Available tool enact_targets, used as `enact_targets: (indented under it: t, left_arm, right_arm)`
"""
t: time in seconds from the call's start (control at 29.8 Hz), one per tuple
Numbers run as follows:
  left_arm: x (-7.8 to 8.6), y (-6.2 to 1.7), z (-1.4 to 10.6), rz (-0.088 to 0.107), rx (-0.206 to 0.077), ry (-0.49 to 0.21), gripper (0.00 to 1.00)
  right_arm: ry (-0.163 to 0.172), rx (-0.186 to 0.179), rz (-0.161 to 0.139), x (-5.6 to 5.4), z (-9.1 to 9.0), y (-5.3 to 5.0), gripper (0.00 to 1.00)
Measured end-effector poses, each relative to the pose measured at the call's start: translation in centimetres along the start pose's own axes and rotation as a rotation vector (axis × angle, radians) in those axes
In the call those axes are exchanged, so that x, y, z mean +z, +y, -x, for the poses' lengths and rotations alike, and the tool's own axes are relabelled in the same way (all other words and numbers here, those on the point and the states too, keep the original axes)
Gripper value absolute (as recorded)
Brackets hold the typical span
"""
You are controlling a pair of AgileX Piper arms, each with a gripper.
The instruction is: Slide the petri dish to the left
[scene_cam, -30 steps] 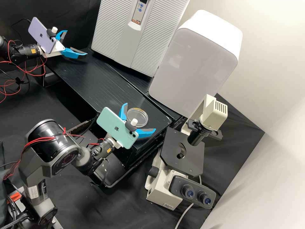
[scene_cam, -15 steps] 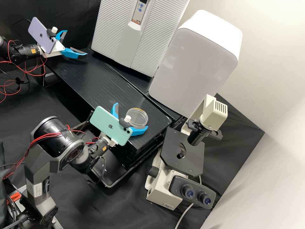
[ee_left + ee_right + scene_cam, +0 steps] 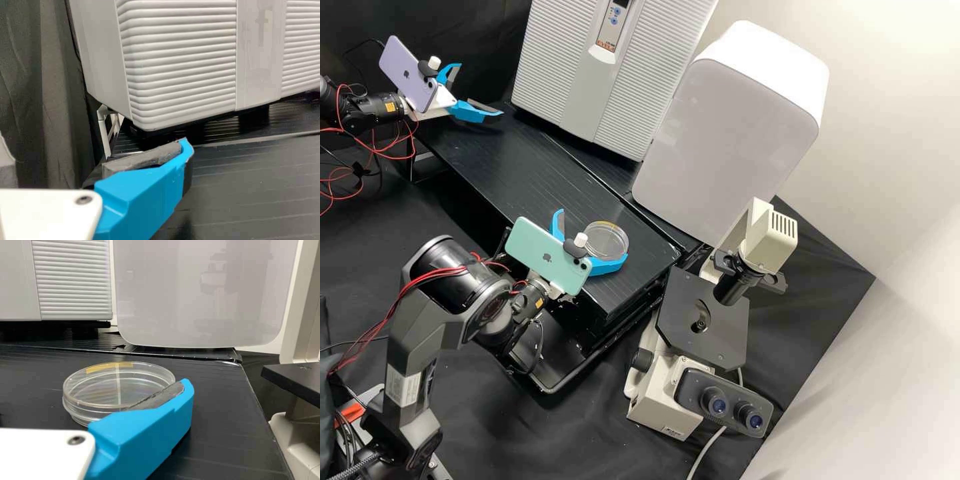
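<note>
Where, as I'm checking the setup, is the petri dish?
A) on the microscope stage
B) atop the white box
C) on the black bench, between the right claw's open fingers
C: the petri dish lies on the bench, between the open fingers of the right claw.

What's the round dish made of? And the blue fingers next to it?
The dish is probably clear plastic, maybe glass: the bench shows through it and its rim shines. The fingers look like matte blue plastic; the grey pad looks rubbery.
</note>
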Motion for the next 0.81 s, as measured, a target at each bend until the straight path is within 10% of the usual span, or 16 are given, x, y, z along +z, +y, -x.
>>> enact_targets:
  t: [0.81]
  left_arm:
    - [0.0,0.0,0.0,0.0,0.0,0.0,1.0]
  right_arm:
    - [-0.01,0.037,-0.037,1.2,-0.4,1.2,1.0]
